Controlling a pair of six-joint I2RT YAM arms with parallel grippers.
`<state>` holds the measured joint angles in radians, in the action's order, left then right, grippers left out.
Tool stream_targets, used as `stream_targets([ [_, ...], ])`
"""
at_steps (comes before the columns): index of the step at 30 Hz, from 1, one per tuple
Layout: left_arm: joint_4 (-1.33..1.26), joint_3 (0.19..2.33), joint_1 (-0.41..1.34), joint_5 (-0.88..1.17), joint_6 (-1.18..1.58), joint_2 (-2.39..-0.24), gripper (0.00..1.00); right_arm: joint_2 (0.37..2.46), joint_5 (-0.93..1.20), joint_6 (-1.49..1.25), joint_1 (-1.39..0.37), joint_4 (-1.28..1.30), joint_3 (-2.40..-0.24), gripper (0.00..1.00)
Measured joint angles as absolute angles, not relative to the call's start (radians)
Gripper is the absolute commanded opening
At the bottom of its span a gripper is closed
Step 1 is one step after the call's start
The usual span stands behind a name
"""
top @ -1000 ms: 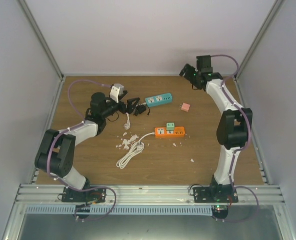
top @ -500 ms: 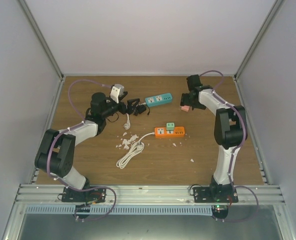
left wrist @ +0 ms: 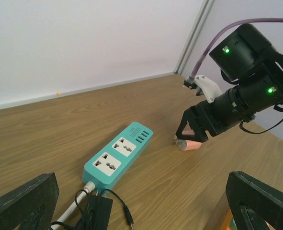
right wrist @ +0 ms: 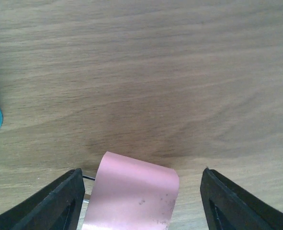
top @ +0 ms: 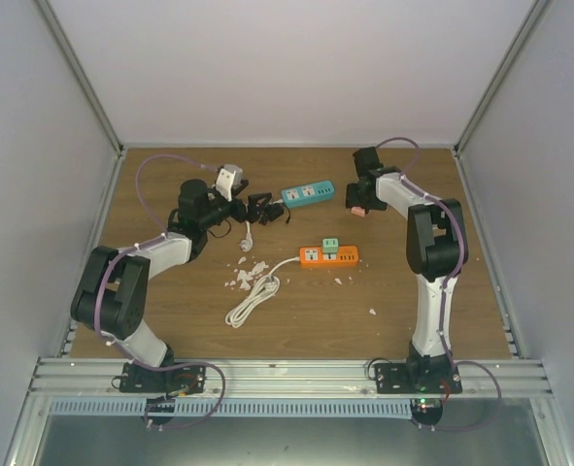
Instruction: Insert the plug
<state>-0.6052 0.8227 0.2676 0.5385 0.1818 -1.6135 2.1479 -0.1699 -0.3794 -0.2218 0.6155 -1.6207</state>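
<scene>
Now the right gripper (right wrist: 143, 194) straddles the pink plug (right wrist: 134, 184) at the far right of the wooden table (top: 413, 291), jaws open with a gap on each side. Left gripper (left wrist: 141, 206) gapes wide, holding nothing, just left of the teal power strip (left wrist: 117, 155). An orange power strip (top: 330, 256) lies nearer, mid-table.

One teal power strip (left wrist: 117, 155), one orange power strip (top: 315, 257), one pink plug (right wrist: 131, 196), one white cord (top: 253, 303)

pink plug (right wrist: 131, 194), teal strip (left wrist: 117, 155), orange strip (top: 330, 256)
</scene>
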Motion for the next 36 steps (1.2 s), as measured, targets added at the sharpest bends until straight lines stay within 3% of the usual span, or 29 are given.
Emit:
stream_targets([
  [2, -0.601, 0.828, 0.268, 0.538, 0.181, -1.623, 0.99, 2.149, -0.166, -0.371, -0.223, 0.615, -1.626, 0.53],
  [10, -0.593, 0.834, 0.268, 0.538, 0.171, -1.631, 0.99, 2.159, -0.152, -0.357, -0.223, 0.609, -1.634, 0.5],
  [15, -0.593, 0.836, 0.268, 0.538, 0.167, -1.642, 0.99, 2.156, -0.125, -0.296, -0.227, 0.565, -1.616, 0.4],
  [26, -0.586, 0.836, 0.266, 0.538, 0.165, -1.656, 0.99, 2.136, 0.024, -0.011, -0.387, 0.514, -1.582, 0.45],
  [36, -0.586, 0.836, 0.262, 0.538, 0.165, -1.656, 0.99, 2.119, 0.193, 0.204, -0.381, 0.631, -1.61, 0.5],
])
